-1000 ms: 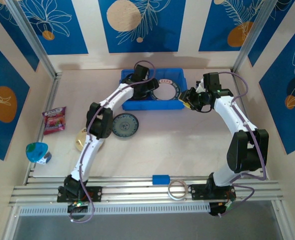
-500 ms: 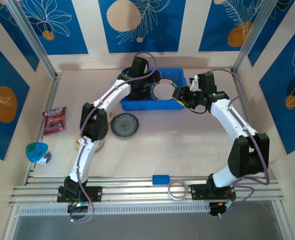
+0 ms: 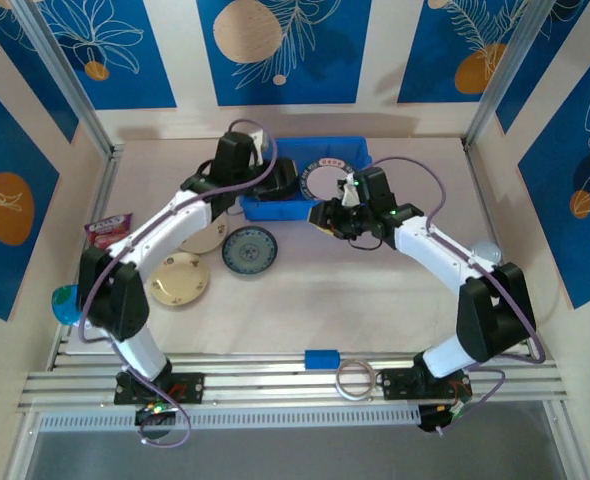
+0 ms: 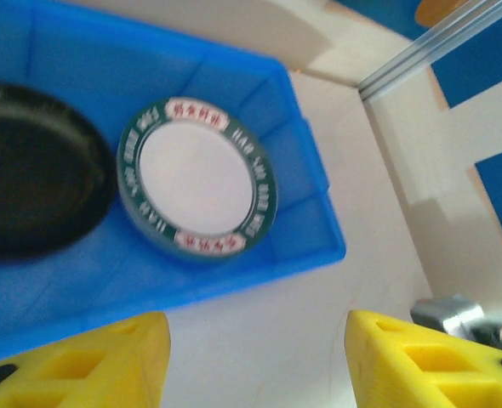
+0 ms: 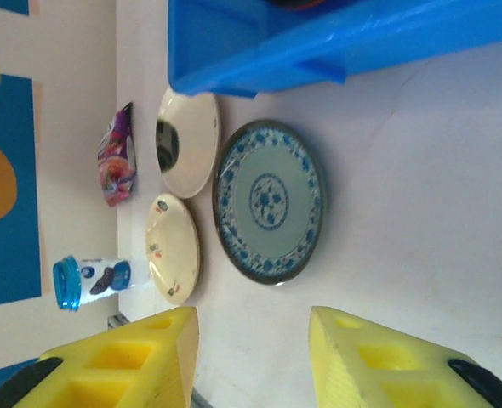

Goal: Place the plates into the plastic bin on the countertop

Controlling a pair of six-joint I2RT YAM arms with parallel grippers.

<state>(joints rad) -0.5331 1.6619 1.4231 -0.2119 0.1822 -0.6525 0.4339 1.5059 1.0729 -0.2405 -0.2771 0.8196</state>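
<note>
Both jaws open and empty: I see the blue-patterned plate [image 5: 270, 201] flat on the countertop [image 5: 421, 212] dead ahead of my right gripper [image 5: 253, 323], just outside the plastic bin [image 5: 362, 42]; left gripper [image 4: 255, 340] hangs over the bin.

Probably a robotics lab test booth: aluminium rails [image 3: 255, 380] frame a countertop [image 3: 305, 300] walled by blue printed panels [image 3: 325, 70].

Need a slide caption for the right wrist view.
Open right gripper above the countertop, blue-patterned plate ahead, two cream plates beyond it, blue bin alongside.
</note>
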